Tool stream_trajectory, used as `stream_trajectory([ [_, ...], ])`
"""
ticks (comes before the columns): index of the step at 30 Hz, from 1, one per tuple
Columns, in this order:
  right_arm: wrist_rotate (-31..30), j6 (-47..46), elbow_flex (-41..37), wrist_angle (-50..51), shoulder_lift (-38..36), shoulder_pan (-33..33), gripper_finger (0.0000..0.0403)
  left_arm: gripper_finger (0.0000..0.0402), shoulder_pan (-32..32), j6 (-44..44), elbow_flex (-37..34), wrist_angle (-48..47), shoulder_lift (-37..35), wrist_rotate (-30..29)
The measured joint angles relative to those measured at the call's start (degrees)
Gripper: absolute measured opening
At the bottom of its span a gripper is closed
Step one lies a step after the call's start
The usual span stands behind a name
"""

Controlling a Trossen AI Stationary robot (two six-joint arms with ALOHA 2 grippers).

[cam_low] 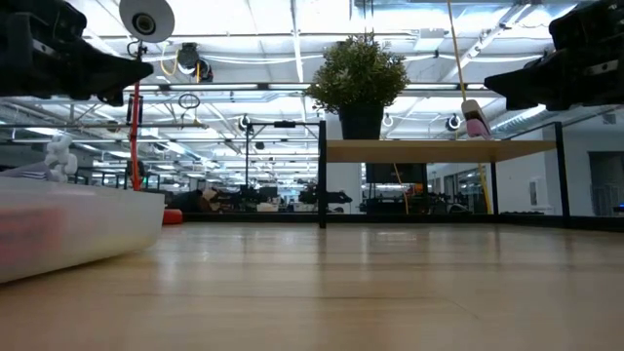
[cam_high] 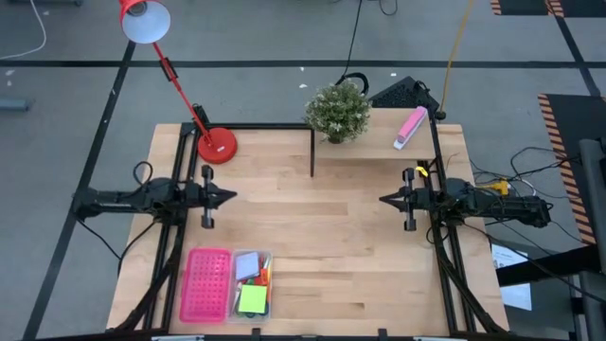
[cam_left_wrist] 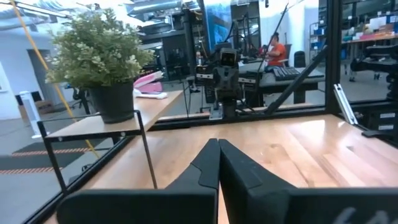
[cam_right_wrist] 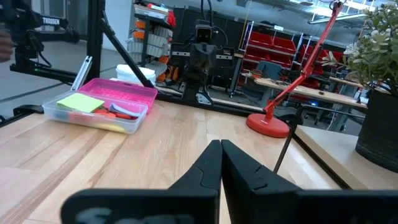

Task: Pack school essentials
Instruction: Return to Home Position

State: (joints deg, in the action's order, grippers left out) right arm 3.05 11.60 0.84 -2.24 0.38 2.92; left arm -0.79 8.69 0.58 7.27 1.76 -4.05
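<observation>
Both arms parked, high view: left gripper [cam_high: 227, 197] mid-left, right gripper [cam_high: 386, 199] mid-right; fingers pressed together on both, holding nothing.

School essentials [cam_high: 253, 284] at lower left of high view: clear case [cam_high: 237, 305], green note pad [cam_high: 252, 299] on top, small coloured bits above. Pink tray [cam_high: 206, 284] touching case, left side.

Risk, judged: items lie crowded; closing fingers could pinch two or shove light case across table [cam_high: 331, 246].

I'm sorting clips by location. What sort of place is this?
Probably a robotics lab or workshop: a person sits at a workbench behind the wooden table, and red storage bins fill shelves in an open room under industrial ceiling lights.
</observation>
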Motion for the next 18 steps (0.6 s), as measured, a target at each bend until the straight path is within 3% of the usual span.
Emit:
stream_trajectory([
  [11,0.0,0.0,0.0,0.0,0.02,-0.02,0.0,0.0003,0.19,-3.22,0.07,-6.35,-1.58,2.71],
  [18,0.0,-0.01,-0.04,-0.01,0.02,-0.02,0.0,0.0026,0.19,-3.16,0.11,-6.32,-0.6,1.5],
])
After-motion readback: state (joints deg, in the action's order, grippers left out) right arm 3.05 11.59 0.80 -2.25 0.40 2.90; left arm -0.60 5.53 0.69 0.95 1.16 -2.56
